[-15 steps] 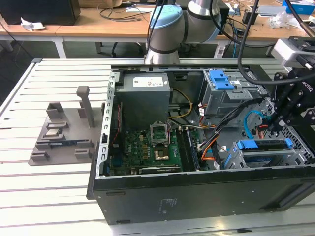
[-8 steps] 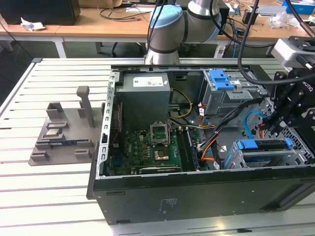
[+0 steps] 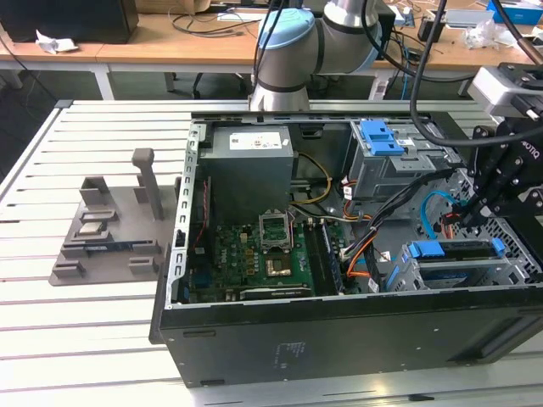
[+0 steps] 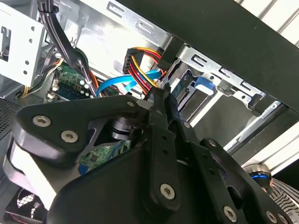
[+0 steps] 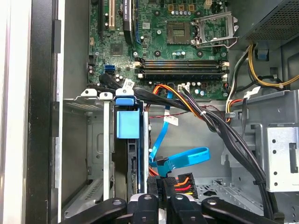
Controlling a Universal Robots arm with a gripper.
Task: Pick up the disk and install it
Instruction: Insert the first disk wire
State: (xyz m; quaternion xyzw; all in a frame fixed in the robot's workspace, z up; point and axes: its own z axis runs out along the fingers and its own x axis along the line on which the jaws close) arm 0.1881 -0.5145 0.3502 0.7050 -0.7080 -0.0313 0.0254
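An open computer case [image 3: 339, 331] was seen lying on its side on a white slatted surface [image 3: 102, 339] in the exterior view, with its green motherboard [image 3: 254, 254] exposed at the centre of the frame. At the right edge of that frame the black hand [image 3: 472, 212] was positioned inside the case, just above a grey metal drive bay [image 3: 458, 275] at the lower right. The disk [image 3: 454, 250], edged by its blue plastic carrier, was seen seated in that bay; in the first wrist view the disk [image 5: 131, 163] appeared on edge at the lower centre, capped by a blue tab, with the bay's metal walls on either side. The hand's fingers [image 4: 161, 105] were seen nearly closed in the second wrist view, their tips close to a bundle of red, yellow and black wires [image 4: 140, 65] and a blue flat cable [image 5: 184, 156]. At the left of the exterior frame a grey plastic stand [image 3: 110, 229] was set on the surface, right beside the case. The arm's pale blue joint [image 3: 288, 38] was visible at the top centre.
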